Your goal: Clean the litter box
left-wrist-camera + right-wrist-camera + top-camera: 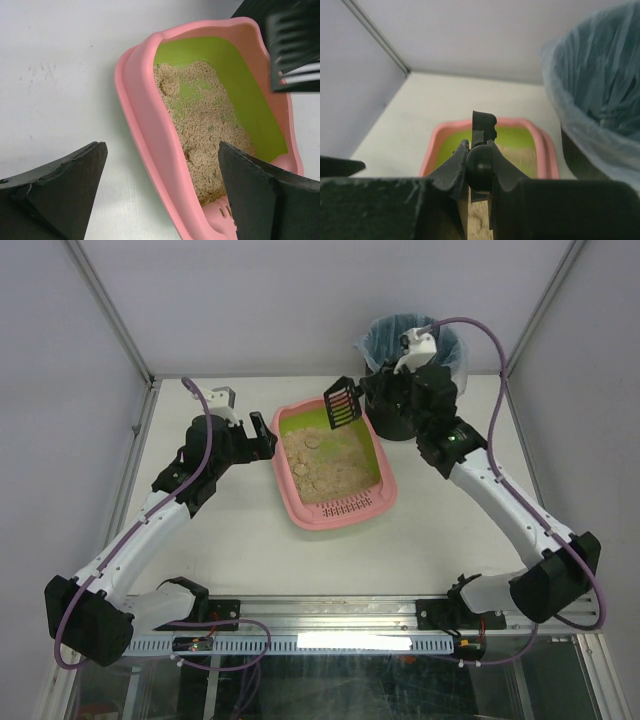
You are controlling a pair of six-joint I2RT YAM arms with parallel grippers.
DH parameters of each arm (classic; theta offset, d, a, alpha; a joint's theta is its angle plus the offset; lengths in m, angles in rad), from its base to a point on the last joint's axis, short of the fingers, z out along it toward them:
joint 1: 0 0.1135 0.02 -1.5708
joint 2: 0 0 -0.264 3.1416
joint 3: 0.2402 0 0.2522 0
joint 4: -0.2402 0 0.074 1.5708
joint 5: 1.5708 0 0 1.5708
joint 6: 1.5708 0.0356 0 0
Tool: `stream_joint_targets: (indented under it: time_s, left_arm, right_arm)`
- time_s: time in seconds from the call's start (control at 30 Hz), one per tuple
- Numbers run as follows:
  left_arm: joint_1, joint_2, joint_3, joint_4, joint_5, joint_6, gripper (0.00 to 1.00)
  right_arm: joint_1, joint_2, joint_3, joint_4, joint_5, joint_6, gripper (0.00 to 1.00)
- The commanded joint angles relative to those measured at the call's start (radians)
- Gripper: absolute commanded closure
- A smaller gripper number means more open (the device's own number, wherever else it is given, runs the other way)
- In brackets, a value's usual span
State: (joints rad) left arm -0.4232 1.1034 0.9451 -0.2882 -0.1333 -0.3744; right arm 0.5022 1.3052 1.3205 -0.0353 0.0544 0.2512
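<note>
- Litter box (283, 485) sits on the white table (230, 540) just above the middle of the top view, with its long axis running from upper left to lower right. Its slotted grille (348, 508) is at the lower end.
- Beige litter (325, 465) covers most of the green lining, and a few rounded lumps (312, 440) lie on top. Bare green shows towards the upper end.
- I judge the pink tray to be stiff moulded plastic, light in itself but weighted by the fill. The granules are loose, so any tilt would send them sliding or over the edge.
- The rolled rim looks smooth and likely slippery. The best hold is probably the long rim on the left of the frame, pinched across its lip and kept level.
- The left gripper (265, 435) has its jaws spread wide and holds nothing. In the left wrist view that long rim (145, 130) lies between its fingers (75, 190), though I cannot tell whether they touch it.
- The right gripper (372, 400) is clamped on the handle of a black slotted scoop (340, 402), at the tray's upper right corner above the litter.
- The scoop appears rigid and light, and its slots should let loose grains fall through.
- A black bin with a blue bag (385, 340) stands just beyond that corner, at upper right.
</note>
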Motion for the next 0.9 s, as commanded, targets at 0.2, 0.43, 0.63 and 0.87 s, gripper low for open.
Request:
stream_joint_targets:
  time_s: [0.2,0.43,0.63,0.87]
  left_arm:
    - [0.011,-0.038,0.025,-0.006,-0.033,0.032,0.01]
    - [0.011,-0.032,0.027,-0.008,-0.024,0.035,0.01]
    - [0.010,-0.018,0.035,-0.009,-0.006,0.029,0.01]
    - [0.011,-0.026,0.033,-0.008,-0.005,0.029,0.01]
  right_arm:
    - [0.039,0.218,0.152,-0.254,0.143,0.000,1.00]
    - [0.056,0.298,0.209,-0.309,0.232,0.076,1.00]
    - [0.096,0.401,0.347,-0.422,0.370,0.042,1.00]
    - [0.188,0.575,0.527,-0.456,0.456,-0.230,1.00]
